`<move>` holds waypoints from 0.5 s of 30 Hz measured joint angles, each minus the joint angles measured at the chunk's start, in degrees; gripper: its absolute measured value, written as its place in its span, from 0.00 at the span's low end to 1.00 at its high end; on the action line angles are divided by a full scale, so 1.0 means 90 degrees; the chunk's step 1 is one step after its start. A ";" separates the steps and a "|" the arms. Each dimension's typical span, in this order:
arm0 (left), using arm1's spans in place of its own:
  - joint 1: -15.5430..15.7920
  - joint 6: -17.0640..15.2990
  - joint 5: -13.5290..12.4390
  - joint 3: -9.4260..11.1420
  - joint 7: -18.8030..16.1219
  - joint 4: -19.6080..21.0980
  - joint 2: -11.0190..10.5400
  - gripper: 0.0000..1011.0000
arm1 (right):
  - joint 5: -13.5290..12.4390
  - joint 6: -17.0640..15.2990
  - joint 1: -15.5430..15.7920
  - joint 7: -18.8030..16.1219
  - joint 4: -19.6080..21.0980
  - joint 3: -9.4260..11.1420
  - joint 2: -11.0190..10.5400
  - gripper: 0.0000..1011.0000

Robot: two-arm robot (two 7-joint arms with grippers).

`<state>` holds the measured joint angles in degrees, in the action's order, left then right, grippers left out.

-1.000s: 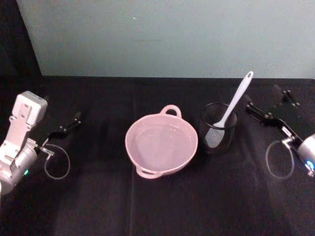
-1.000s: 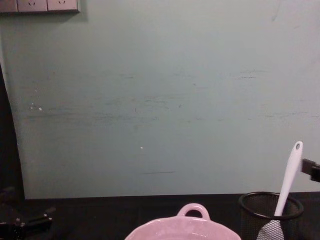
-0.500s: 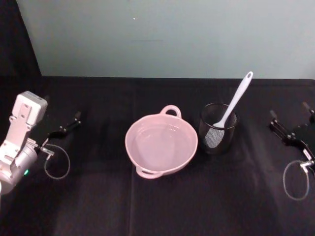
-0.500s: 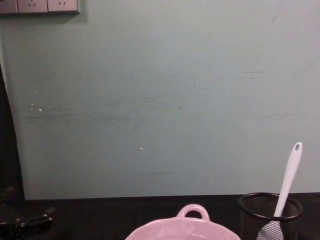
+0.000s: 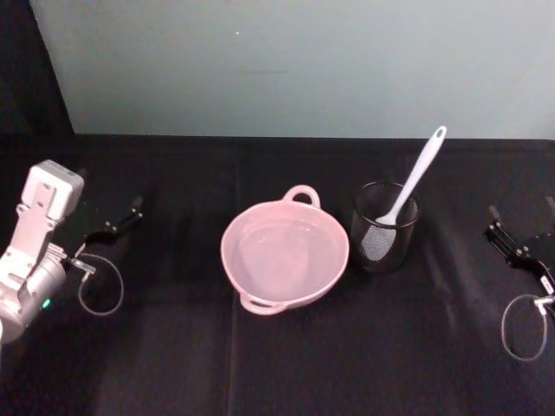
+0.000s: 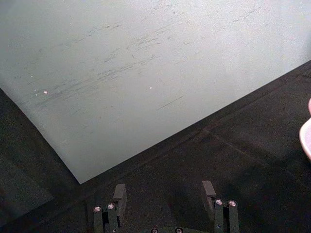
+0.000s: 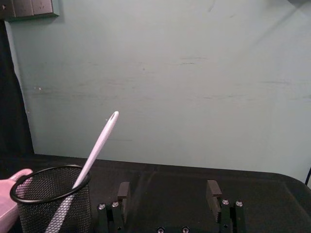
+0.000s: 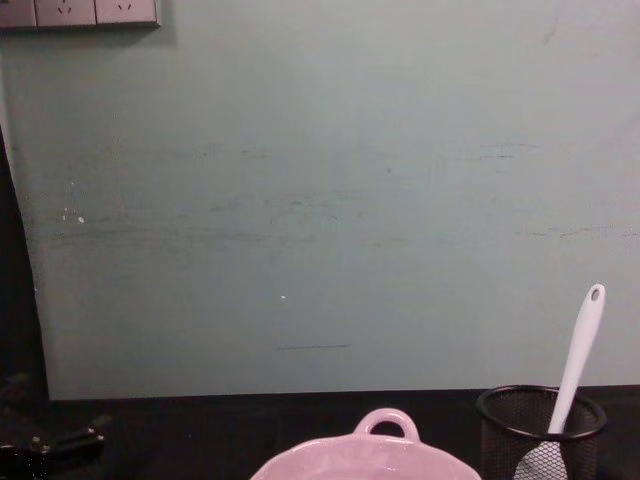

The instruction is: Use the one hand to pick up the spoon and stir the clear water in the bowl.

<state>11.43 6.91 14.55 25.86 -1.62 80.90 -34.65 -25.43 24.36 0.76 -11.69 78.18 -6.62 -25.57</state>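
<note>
Long slim white plastic spoon (image 5: pixel 411 185) is stood scoop-down in a black wire-mesh cup (image 5: pixel 384 225), just at 3 o'clock of the wide pale pink bowl (image 5: pixel 284 256) with clear water (image 5: pixel 279 251). Handle is leaned toward 1 o'clock. Right black two-finger pincer (image 5: pixel 524 232) is held open and empty near the tabletop's (image 5: pixel 173 347) right edge, spoon at its 9 o'clock; judged the nearer arm. Left pincer (image 5: pixel 117 223) is parked open, far side.
</note>
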 joint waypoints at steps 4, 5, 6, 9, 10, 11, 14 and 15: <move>0.0000 0.0000 0.0000 0.0000 0.0000 0.0000 0.0000 1.00 | 0.0003 0.0000 0.0010 0.0003 0.0020 -0.0006 -0.0011 0.99; 0.0000 0.0000 0.0000 0.0000 0.0000 0.0000 0.0000 1.00 | 0.0004 0.0000 0.0015 0.0004 0.0027 -0.0009 -0.0015 0.99; 0.0000 0.0000 0.0000 0.0000 0.0000 0.0000 0.0000 1.00 | 0.0004 -0.0001 0.0018 0.0004 0.0031 -0.0010 -0.0017 0.99; 0.0000 0.0000 0.0000 0.0000 0.0000 0.0000 0.0000 1.00 | 0.0008 -0.0001 0.0024 0.0005 0.0045 -0.0015 -0.0026 0.99; 0.0000 0.0000 0.0000 0.0000 0.0000 0.0000 0.0000 1.00 | 0.0009 -0.0002 0.0025 0.0010 0.0048 -0.0016 -0.0027 0.99; 0.0000 0.0000 0.0000 0.0000 0.0000 0.0000 0.0000 1.00 | 0.0012 -0.0002 0.0028 0.0017 0.0053 -0.0018 -0.0029 0.99; 0.0000 0.0000 0.0000 0.0000 0.0000 0.0000 0.0000 1.00 | 0.0016 -0.0005 0.0033 0.0022 0.0065 -0.0021 -0.0033 0.99; 0.0000 0.0000 0.0000 0.0000 0.0000 0.0000 0.0000 1.00 | 0.0017 -0.0006 0.0034 0.0023 0.0066 -0.0021 -0.0034 0.99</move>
<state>11.43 6.91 14.55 25.86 -1.62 80.90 -34.64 -25.28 24.30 1.07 -11.48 78.78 -6.81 -25.88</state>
